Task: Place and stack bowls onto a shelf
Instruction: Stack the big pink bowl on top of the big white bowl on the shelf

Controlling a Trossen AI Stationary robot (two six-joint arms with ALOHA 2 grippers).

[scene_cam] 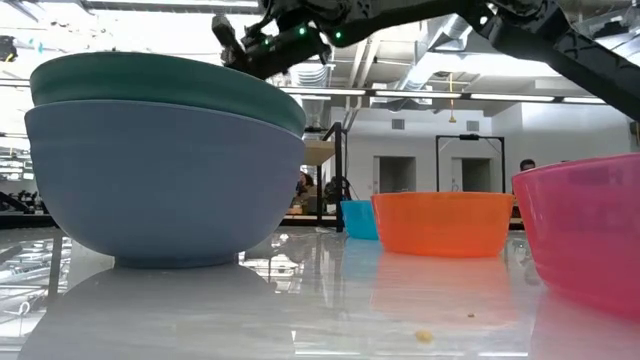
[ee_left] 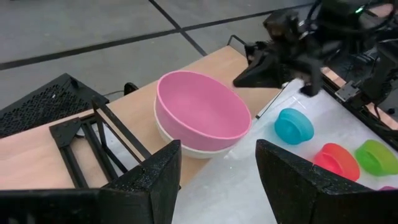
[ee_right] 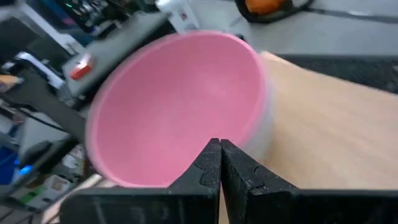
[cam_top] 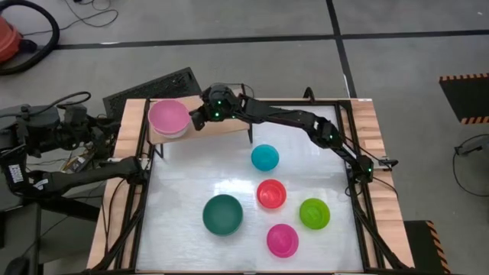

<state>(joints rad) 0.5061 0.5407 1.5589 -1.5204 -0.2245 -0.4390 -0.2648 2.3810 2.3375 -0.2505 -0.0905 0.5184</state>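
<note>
Right gripper (ee_right: 220,163) fingers pressed together | glossy round pink bowl (cam_top: 168,116) nested in white bowl (ee_left: 186,147) | left gripper (ee_left: 217,171) spread

The floor (cam_top: 229,19) around the counter is grey, with dark lines (cam_top: 336,23) crossing it. An orange round thing (cam_top: 8,38) with a black hose (cam_top: 46,30) sits in one far corner, and yellow and black striped tape (cam_top: 464,76) marks the other side. Across the room, white walls (scene_cam: 590,140) hold dark doorways (scene_cam: 395,175). Long lights (scene_cam: 450,95) and pipes (scene_cam: 440,40) hang from the ceiling.
</note>
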